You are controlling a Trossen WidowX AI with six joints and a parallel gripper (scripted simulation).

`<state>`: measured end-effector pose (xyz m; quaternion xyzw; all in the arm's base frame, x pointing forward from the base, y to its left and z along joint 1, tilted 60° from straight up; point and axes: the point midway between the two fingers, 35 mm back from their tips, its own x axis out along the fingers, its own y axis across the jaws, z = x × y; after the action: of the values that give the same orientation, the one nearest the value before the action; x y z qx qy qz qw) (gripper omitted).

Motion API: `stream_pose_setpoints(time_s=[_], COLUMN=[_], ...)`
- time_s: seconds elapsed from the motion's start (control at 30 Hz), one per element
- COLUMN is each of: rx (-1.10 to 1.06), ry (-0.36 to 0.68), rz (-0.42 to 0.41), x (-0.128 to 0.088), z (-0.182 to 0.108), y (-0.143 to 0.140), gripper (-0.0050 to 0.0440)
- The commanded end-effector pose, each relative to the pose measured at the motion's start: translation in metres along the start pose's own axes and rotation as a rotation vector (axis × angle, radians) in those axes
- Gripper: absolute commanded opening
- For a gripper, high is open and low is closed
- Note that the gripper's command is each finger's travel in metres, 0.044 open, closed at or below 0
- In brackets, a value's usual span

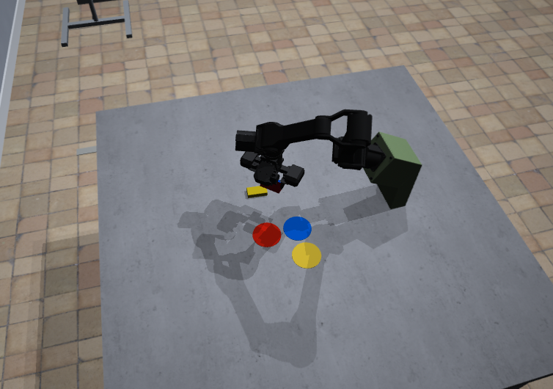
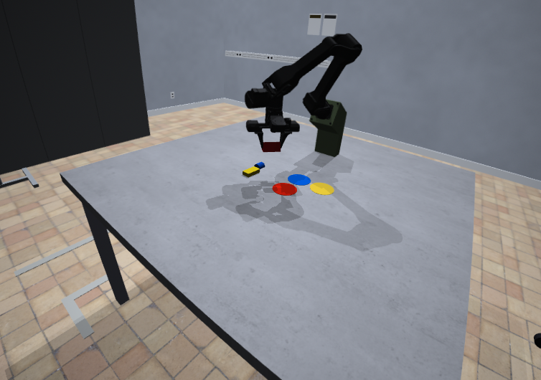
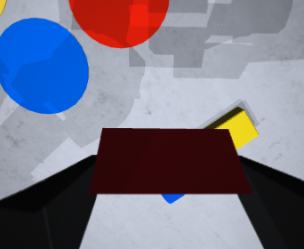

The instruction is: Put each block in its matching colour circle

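My gripper (image 2: 271, 147) is shut on a dark red block (image 2: 271, 147) and holds it well above the table; the block fills the space between the fingers in the wrist view (image 3: 169, 161). A yellow block (image 2: 250, 171) and a small blue block (image 2: 259, 165) lie side by side on the table below the gripper. In the wrist view the yellow block (image 3: 239, 127) shows to the right and only a corner of the blue block (image 3: 172, 198) shows under the red one. The red circle (image 2: 284, 188), blue circle (image 2: 299, 179) and yellow circle (image 2: 321, 188) lie close together nearer the table's middle.
The arm's green base (image 2: 330, 127) stands at the table's far side. The arm's shadow falls over the circles. A dark cabinet (image 2: 65, 61) stands off the table to the left.
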<state>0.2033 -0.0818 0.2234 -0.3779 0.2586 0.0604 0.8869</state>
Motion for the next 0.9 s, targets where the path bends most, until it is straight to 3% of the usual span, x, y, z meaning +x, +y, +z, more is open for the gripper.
stream_pose_setpoints(time_s=[0.0,0.87], rx=[-0.017,-0.007], ry=[-0.011,0.013], rz=[-0.029,0.029], x=[-0.013,0.01], z=[0.006,0.019], y=[-0.003,0.001], gripper=[0.027,0.027])
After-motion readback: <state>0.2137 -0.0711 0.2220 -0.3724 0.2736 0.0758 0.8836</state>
